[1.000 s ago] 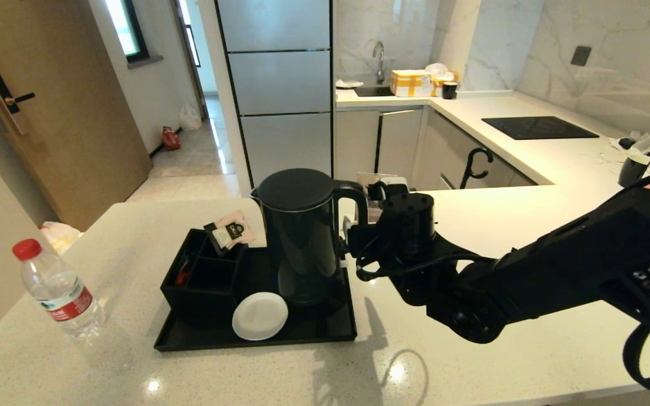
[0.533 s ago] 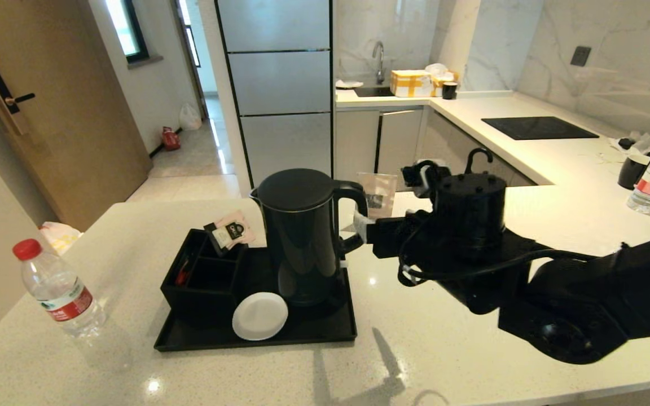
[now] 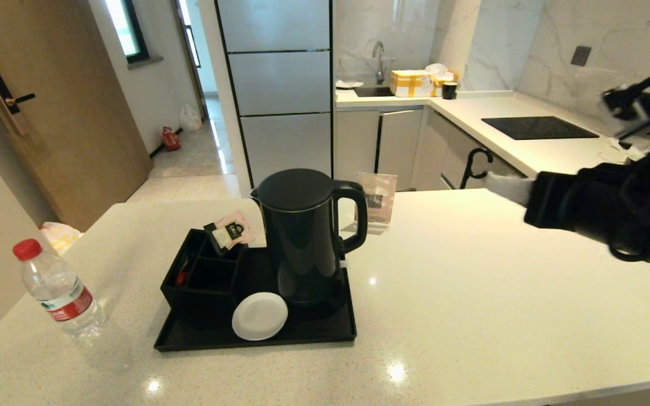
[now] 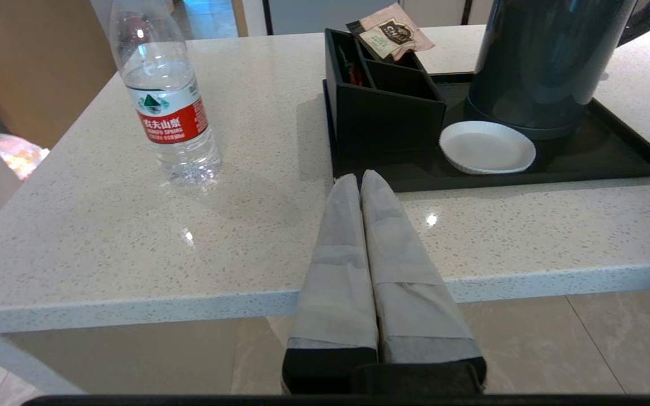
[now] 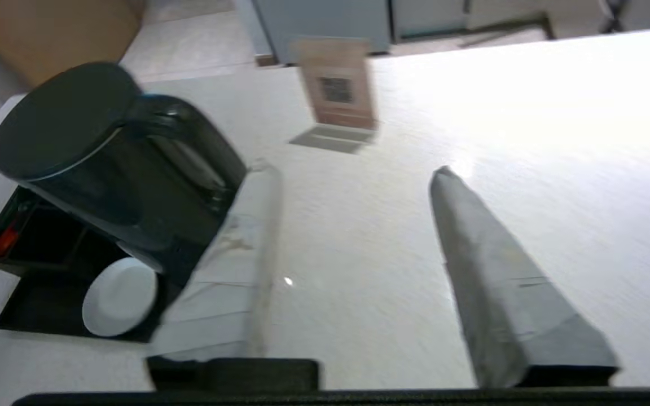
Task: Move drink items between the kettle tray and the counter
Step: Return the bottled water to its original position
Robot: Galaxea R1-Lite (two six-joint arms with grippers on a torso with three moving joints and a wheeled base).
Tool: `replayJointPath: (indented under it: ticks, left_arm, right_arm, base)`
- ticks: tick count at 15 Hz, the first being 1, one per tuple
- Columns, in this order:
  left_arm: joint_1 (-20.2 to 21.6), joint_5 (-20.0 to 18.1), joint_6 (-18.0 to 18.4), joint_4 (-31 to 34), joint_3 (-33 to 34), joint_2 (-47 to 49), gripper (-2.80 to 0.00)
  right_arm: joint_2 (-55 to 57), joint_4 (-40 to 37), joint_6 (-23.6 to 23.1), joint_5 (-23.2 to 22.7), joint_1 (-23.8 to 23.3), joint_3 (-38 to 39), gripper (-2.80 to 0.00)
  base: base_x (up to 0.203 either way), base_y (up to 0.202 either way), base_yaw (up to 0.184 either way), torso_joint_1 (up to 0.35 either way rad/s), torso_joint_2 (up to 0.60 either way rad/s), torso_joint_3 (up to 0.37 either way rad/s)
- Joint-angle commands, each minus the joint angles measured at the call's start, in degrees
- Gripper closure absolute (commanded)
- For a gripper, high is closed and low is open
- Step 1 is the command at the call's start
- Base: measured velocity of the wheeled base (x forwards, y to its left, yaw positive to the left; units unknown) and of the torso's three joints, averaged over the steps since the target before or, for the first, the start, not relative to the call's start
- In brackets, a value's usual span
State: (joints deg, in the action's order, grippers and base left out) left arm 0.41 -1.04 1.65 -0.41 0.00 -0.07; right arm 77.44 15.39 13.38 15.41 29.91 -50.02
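The matte black kettle (image 3: 305,237) stands upright on its base at the back right of the black tray (image 3: 257,338). On the tray too are the divided box (image 3: 203,276) and the white disc (image 3: 259,316). A clear water bottle (image 3: 57,290) with a red cap stands on the beige counter (image 3: 471,293), left of the tray. My right gripper (image 5: 353,169) is open and empty; in the head view it hovers above the counter at the far right (image 3: 500,185), well away from the kettle handle. My left gripper (image 4: 359,179) is shut and empty, low at the counter's near edge, pointing at the tray.
A clear stand with a QR card (image 3: 378,200) sits just behind the kettle. Tea sachets (image 3: 232,228) stick out of the box. The black hob (image 3: 536,127) and a sink lie on the far counter. A black hooked handle (image 3: 474,163) stands beyond the counter's back edge.
My right arm has swung away from the kettle handle to the right and upward. The kettle, tray and bottle have stayed where they were.
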Motion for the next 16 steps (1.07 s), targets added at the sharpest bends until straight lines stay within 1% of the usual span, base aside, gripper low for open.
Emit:
replayJointPath:
  ticks: [1,2,4,5,7,9,10,11,13,14,15,16]
  left_arm:
    - [0.02,-0.02,0.02,-0.02,0.00,0.01,0.00]
    - [0.02,-0.02,0.02,-0.02,0.00,-0.01,0.00]
    - [0.02,-0.02,0.02,-0.02,0.00,0.07,0.00]
    - [0.02,-0.02,0.02,-0.02,0.00,0.04,0.00]
    - [0.02,-0.02,0.02,-0.02,0.00,-0.01,0.00]
    - [0.02,-0.02,0.02,-0.02,0.00,-0.01,0.00]
    - [0.02,-0.02,0.02,-0.02,0.00,-0.01,0.00]
    - [0.02,-0.02,0.02,-0.02,0.00,-0.01,0.00]
    - [0.02,-0.02,0.02,-0.02,0.00,0.07,0.00]
    - [0.02,-0.02,0.02,-0.02,0.00,-0.01,0.00]
    - [0.02,-0.02,0.02,-0.02,0.00,-0.01,0.00]
    - [0.02,-0.02,0.02,-0.02,0.00,-0.01,0.00]
  right_arm:
    - [-12.57,-13.28,1.21,1.24,-5.72,-2.20,0.00]
    - [-18.02,-21.93,2.79,4.59,-8.06,-5.38,0.00]
    - [-27.41,-38.07,5.63,10.33,-10.55,-10.96,0.00]
    - [-32.58,-45.74,6.70,13.54,-12.64,-12.80,0.00]
    - [-40.84,-54.85,7.07,17.89,-17.95,-14.08,0.00]
    - [-48.75,-60.99,4.43,19.66,-23.31,-13.71,0.00]
    - [-53.29,-63.13,3.26,19.98,-25.16,-11.95,0.00]
    - [-57.79,-64.63,1.99,20.06,-26.63,-9.50,0.00]
    - [-67.89,-66.13,-2.51,19.69,-28.52,-3.20,0.00]
    - [-72.50,-66.24,-4.42,18.20,-28.97,-0.21,0.00]
    - [-75.99,-65.99,-5.45,15.85,-29.33,3.83,0.00]
    - [-77.66,-65.59,-5.61,13.95,-29.61,5.92,0.00]
  base:
    - [0.000,0.000,0.000,0.000,0.00,0.000]
    - [0.000,0.000,0.000,0.000,0.00,0.000]
    - [0.000,0.000,0.000,0.000,0.00,0.000]
    - [0.000,0.000,0.000,0.000,0.00,0.000]
    - [0.000,0.000,0.000,0.000,0.00,0.000]
    - [0.000,0.000,0.000,0.000,0.00,0.000]
    - [0.000,0.000,0.000,0.000,0.00,0.000]
    - [0.000,0.000,0.000,0.000,0.00,0.000]
    - [0.000,0.000,0.000,0.000,0.00,0.000]
    - [0.000,0.000,0.000,0.000,0.00,0.000]
    - [0.000,0.000,0.000,0.000,0.00,0.000]
    - [0.000,0.000,0.000,0.000,0.00,0.000]
